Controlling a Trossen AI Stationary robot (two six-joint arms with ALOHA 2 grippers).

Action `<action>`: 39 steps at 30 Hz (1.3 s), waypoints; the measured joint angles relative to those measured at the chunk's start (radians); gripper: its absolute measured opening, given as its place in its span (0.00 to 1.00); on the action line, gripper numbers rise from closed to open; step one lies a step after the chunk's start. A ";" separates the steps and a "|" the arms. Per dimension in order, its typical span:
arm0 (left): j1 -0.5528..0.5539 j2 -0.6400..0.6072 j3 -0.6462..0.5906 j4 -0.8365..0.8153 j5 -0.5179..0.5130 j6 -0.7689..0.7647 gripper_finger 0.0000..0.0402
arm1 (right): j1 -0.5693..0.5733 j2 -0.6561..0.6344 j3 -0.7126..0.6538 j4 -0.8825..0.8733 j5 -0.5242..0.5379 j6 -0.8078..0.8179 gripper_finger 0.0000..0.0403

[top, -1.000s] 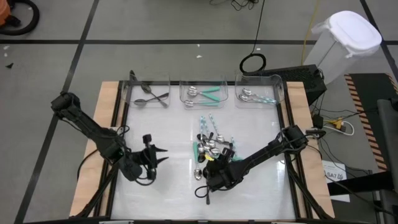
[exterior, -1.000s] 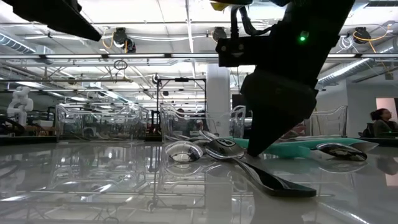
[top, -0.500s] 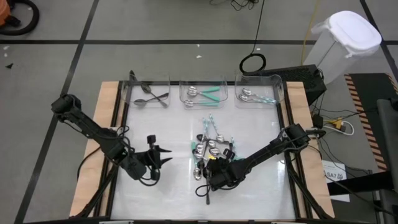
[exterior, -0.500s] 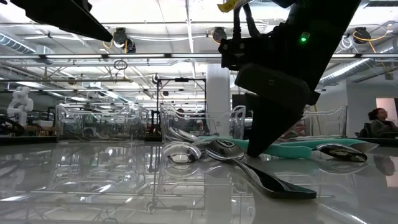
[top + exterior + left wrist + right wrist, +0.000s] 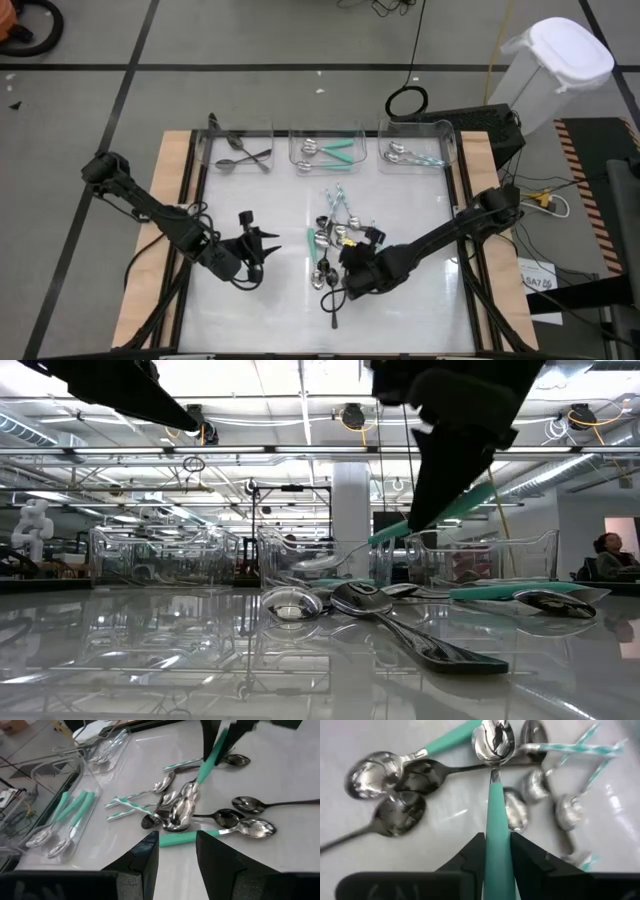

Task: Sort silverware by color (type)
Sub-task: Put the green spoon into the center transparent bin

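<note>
Right pincer [image 5: 492,852] shut tight on a teal spoon [image 5: 492,795], gripping the handle, with the shiny bowl end sticking out past the fingers. Spoon up off the bench [image 5: 270,310], tilted, right over the pile [image 5: 340,238] of spoons near the middle. In the low view, same teal spoon [image 5: 440,515] up in the air, handle slanting high under the dark arm.

Left pincer [image 5: 175,852] partly open, holding nothing, hanging well above the bench to the left of the pile, pointing at it. In the high view, left pincer [image 5: 262,243] near the pile but not touching.

Pile holding black spoons, silver ones with teal handles and silver ones with pale striped handles, all mixed and crossing each other. One black spoon [image 5: 334,305] lying a bit apart, toward the front edge.

Three clear bins in a row at the back. Left bin [image 5: 240,152] with dark spoons. Middle bin [image 5: 327,150] with teal-handled spoons. Right bin [image 5: 413,152] with pale-handled ones.
</note>
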 joint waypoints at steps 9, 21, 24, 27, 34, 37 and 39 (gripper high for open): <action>0.062 0.000 0.000 0.004 0.000 0.046 0.33 | -0.010 -0.108 0.002 0.004 0.027 -0.098 0.16; 0.110 0.000 0.000 0.004 0.009 0.107 0.33 | -0.082 -0.122 0.002 0.022 0.079 -0.268 0.16; 0.116 0.000 0.000 0.004 0.009 0.131 0.33 | -0.108 -0.132 0.002 0.023 0.077 -0.316 0.16; 0.127 0.000 0.000 0.005 0.010 0.172 0.33 | -0.130 -0.147 0.002 0.027 0.077 -0.360 0.16; 0.165 -0.003 0.039 0.009 0.010 0.249 0.33 | -0.163 -0.205 0.002 0.088 0.082 -0.480 0.16; 0.179 -0.004 0.070 0.013 0.020 0.277 0.33 | -0.173 -0.229 0.002 0.132 0.108 -0.556 0.16; 0.186 -0.004 0.081 0.012 0.043 0.301 0.33 | -0.182 -0.248 0.002 0.160 0.109 -0.613 0.16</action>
